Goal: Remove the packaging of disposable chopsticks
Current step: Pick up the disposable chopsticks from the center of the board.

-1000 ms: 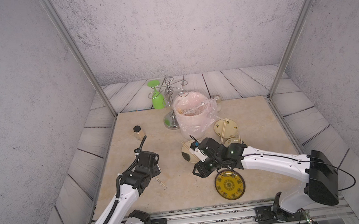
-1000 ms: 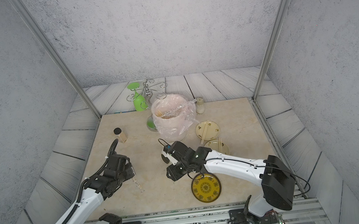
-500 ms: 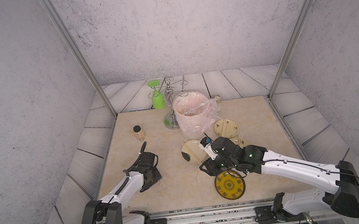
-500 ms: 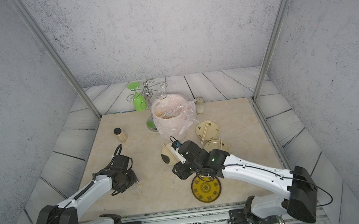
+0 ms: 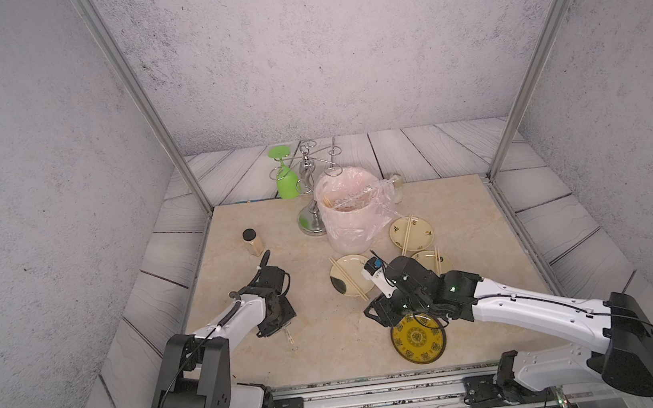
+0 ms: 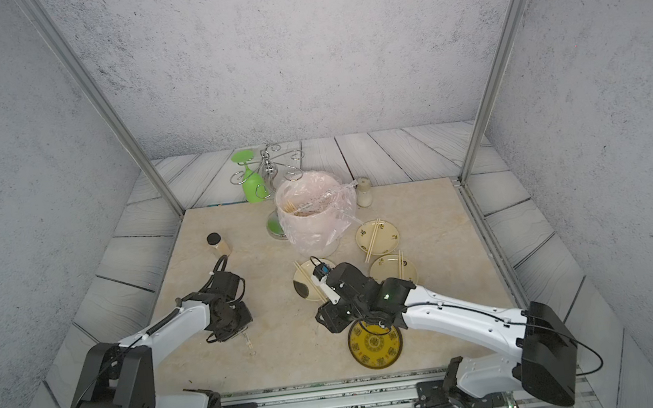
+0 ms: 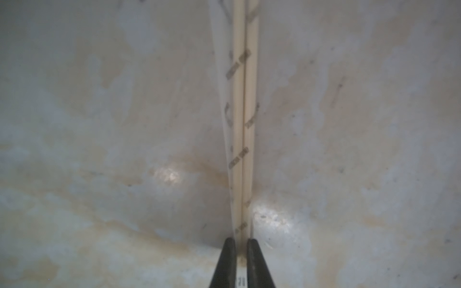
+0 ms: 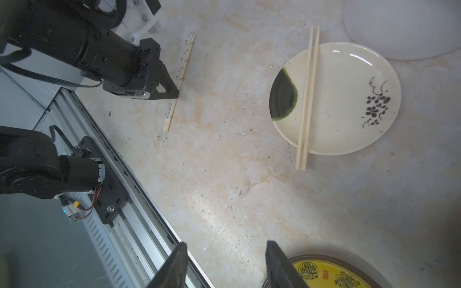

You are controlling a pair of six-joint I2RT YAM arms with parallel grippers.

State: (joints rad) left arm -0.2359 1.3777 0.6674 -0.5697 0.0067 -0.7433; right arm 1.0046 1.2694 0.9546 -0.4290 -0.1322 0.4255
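Though upright, bucket [image 5: 348,230] with chopsticks [image 5: 326,202]

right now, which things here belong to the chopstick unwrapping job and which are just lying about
Job: sleeve with chopsticks inside, clamped in the left gripper; open right gripper; bare chopsticks on pale plates; likely the bagged bucket.

Lying about: green glass, rack, dark-lid jar, pale jar, yellow plate.

The packaging [image 7: 225,99] is printed with small grey marks on translucent white; the disposable chopsticks [image 7: 238,124] are coloured pale tan; the yellow plate [image 5: 417,339] is dark-rimmed and ornamented; the cream plate [image 8: 349,82] is marked with black flowers and a dark green patch
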